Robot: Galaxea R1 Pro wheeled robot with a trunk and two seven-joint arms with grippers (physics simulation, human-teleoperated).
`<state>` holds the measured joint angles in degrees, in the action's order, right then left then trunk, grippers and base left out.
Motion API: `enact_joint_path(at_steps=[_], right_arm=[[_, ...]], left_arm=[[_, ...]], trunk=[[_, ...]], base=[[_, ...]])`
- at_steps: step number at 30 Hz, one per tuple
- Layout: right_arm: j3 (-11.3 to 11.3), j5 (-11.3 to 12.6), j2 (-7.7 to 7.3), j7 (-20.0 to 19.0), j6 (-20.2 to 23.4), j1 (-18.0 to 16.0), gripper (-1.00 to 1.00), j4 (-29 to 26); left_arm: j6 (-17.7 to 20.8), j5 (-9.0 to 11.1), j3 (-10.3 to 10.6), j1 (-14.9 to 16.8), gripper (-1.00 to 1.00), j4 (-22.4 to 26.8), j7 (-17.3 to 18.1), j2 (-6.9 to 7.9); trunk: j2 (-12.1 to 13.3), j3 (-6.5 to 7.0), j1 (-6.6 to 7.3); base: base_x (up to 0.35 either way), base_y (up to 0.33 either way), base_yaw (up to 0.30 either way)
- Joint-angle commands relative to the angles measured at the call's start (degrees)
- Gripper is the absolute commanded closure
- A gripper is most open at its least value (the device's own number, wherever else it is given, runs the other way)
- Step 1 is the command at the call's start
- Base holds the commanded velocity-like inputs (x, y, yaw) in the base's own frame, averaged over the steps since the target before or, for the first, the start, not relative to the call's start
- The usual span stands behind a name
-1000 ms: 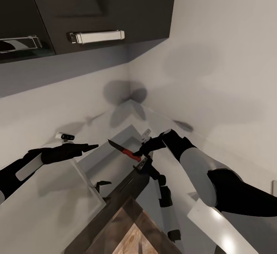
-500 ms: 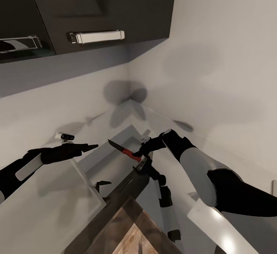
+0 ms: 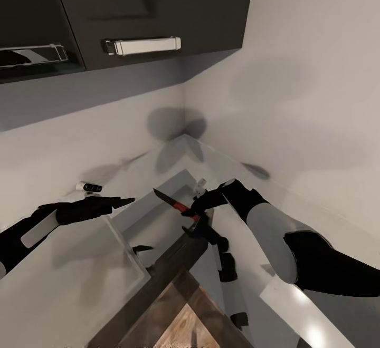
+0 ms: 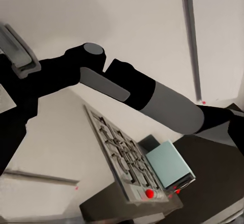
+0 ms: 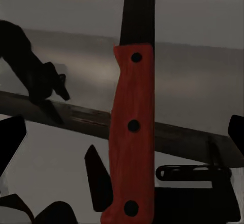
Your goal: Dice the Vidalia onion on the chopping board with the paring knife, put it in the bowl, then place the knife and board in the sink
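One slim red-handled paring knife (image 3: 173, 205) lying by open right pincer (image 3: 196, 212) above rectangular steel sink (image 3: 158, 221); left pincer (image 3: 122, 201) state unclear.

My head camera sits high, tilted down over both arms into a wall corner; upper cabinets (image 3: 148, 10) cross its top edge. Left wrist camera looks sideways across the scene at mid range, taking in my right arm (image 4: 168, 107). Right wrist camera is very close, looking along the paring knife (image 5: 133, 132), whose red handle runs up the picture. Head view shares that knife (image 3: 171, 204) with the right wrist view, and my right arm (image 3: 264, 221) with the left wrist view.
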<state>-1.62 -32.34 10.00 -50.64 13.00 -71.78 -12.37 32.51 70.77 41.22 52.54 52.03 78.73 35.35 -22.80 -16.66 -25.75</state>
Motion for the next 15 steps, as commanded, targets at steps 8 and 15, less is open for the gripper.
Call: enact_joint_path(at_steps=[8, 15], right_arm=[[-0.14, 0.21, 0.00, -0.17, 0.01, -0.03, -1.00, 0.17], [-0.13, 0.20, 0.00, 0.23, -0.85, -0.03, -1.00, 1.74]], left_arm=[[0.61, 0.51, 0.35, 0.11, -1.00, -0.08, 0.10, 0.07], [0.59, 0.51, 0.35, 0.13, -1.00, -0.09, 0.10, 0.12]], trunk=[[-0.12, -0.71, -0.03], [-0.12, -0.84, -0.03]], base=[[0.000, 0.000, 0.140], [0.000, 0.000, 0.038]])
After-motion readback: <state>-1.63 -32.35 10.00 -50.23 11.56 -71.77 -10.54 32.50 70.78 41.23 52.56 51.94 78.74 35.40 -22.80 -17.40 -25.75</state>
